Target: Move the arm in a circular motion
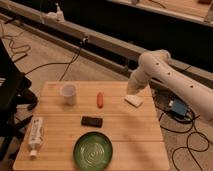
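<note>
Currently: arm [170, 80], reaching in from 3 o'clock, hand [134, 91] low over the white pad [134, 101] at 2 o'clock on the surface [125, 135], gripper shut; recommended: one smooth, even circle, raised clear of pad and cup [68, 93].
</note>
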{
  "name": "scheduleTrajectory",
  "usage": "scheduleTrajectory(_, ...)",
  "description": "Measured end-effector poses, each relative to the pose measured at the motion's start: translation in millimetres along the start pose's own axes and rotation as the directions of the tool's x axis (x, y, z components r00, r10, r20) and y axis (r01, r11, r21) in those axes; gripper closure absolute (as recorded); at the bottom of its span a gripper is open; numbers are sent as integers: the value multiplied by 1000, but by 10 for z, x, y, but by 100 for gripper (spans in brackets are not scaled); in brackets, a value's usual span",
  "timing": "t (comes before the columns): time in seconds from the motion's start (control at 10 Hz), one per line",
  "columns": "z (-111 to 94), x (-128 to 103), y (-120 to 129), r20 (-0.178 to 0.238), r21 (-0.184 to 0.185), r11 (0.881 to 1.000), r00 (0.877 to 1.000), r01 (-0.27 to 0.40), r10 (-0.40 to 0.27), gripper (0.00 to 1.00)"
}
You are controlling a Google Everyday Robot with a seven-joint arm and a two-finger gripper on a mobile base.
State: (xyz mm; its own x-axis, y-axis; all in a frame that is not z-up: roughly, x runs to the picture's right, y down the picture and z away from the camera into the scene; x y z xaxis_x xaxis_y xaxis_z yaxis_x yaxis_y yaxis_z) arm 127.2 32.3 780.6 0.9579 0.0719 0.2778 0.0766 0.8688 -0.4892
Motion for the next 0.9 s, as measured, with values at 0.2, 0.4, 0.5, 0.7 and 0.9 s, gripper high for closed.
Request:
scheduleTrajectory(0.2, 158, -308, 388, 28, -69, 989, 991, 133, -131, 100)
scheduleTrajectory(0.4, 185, -312, 774, 13, -121, 968, 976, 218, -218, 100)
scheduleTrajectory(0.5, 130, -187, 946, -12, -128, 965, 972, 230, -234, 100)
scheduleTrajectory(0.7, -34, 209, 1170, -82, -126, 975, 978, 183, -194, 100)
scheduleTrajectory(0.9, -425, 975, 1233, -224, -61, 998, 974, 22, -35, 100)
